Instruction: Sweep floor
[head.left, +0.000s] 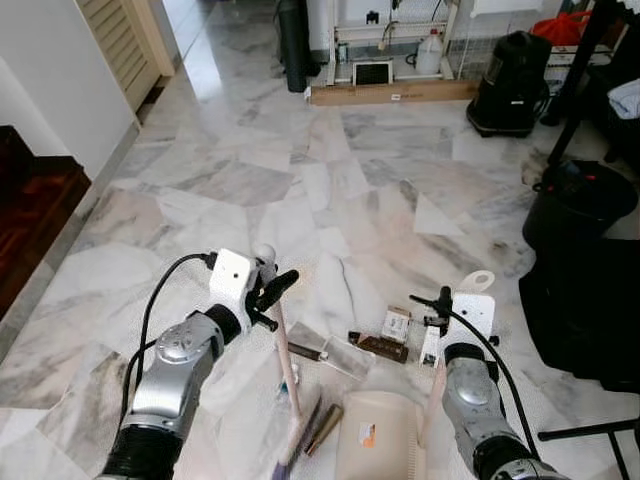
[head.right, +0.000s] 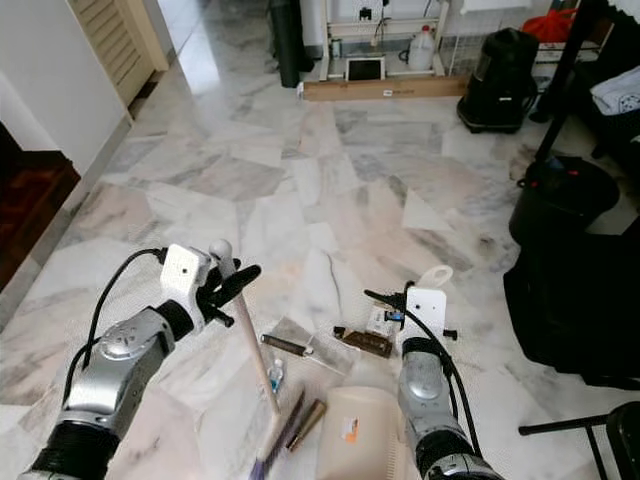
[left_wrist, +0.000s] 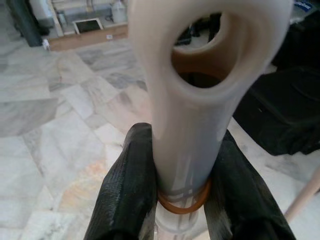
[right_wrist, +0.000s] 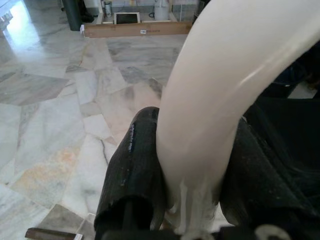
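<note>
Broom (head.left: 288, 372) time: I hold its thin stick in my left gripper (head.left: 268, 292), near the lower left of the frame, and my two black fingers (left_wrist: 125, 192) squeeze tight on the pale handle just under its loop end. The stick leans down to the brush (head.left: 290, 445) at the bottom of the frame, which rests on the marble floor (head.left: 300, 180). My right gripper (head.left: 436, 305), at the lower right, is clamped on the white handle of the dustpan (head.left: 378, 432), and the cream pan sits flat on the floor at the bottom middle, just beside the brush. Between them and a bit higher in the frame lies the mess: a dark stick-like piece (head.left: 306, 352), a clear wrapper (head.left: 346, 355), a brown bar (head.left: 378, 346), a small white and brown packet (head.left: 396, 324) and a thin brown piece (head.left: 324, 429) right by the brush. I think I am in the sweeping step, with the trash not yet in the pan. Next I think I need to reach the brush out past the bits and pull them back toward the pan's mouth, while I keep the pan still and pressed down. The light wrapper may slide away, so I should go slow. Far off at the upper right stands a black vacuum cleaner, and a black tub (head.left: 580, 205) sits at the right.
</note>
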